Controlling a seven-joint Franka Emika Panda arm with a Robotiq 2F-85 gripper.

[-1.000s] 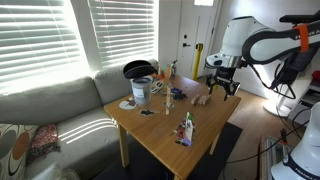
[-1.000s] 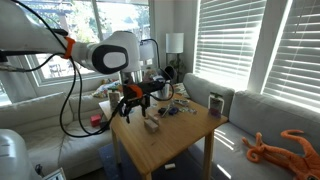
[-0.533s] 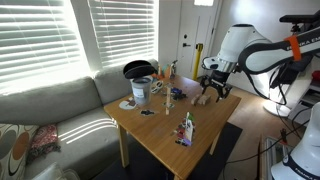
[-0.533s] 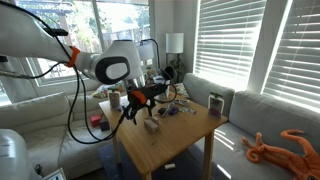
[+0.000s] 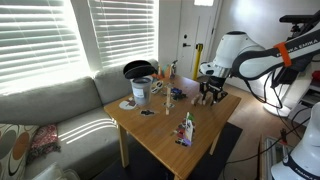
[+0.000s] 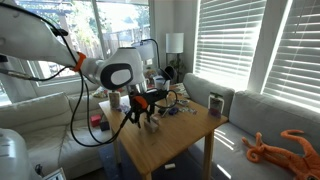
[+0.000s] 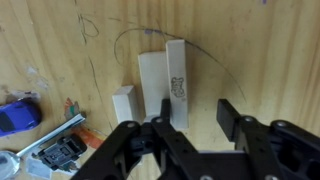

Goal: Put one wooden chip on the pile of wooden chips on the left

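In an exterior view, the gripper (image 5: 210,93) hangs low over the wooden table (image 5: 165,140) and points straight down. The white arm (image 5: 235,50) bends over it from the side. A white cup (image 5: 141,91) stands on the table, well apart from the gripper. A black bowl (image 5: 138,69) sits behind the cup. A green-and-white bottle (image 5: 187,128) stands nearer the camera, also apart from the gripper. Only the wooden chips stand between the gripper and the table top. The wooden chips look small and pale here.

In an exterior view, the gripper (image 6: 143,112) is close above the table (image 6: 185,140), near its edge. The arm's big round joint (image 6: 120,73) sits just above it. The bottle (image 6: 215,103) stands across the table, well apart from the gripper. A lamp (image 6: 174,42) stands farther back.

In the wrist view, the gripper (image 7: 195,122) has its fingers (image 7: 232,115) partly open, and they hold nothing. Three wooden chips (image 7: 153,85) lie side by side on the wood, right in front of the fingers. The tallest chip (image 7: 177,80) reaches back until its end is just beside one finger. The smallest chip (image 7: 124,103) lies farthest out to that side. A blue thing (image 7: 15,115) and a black-and-silver thing (image 7: 55,148) lie well off on that same side.
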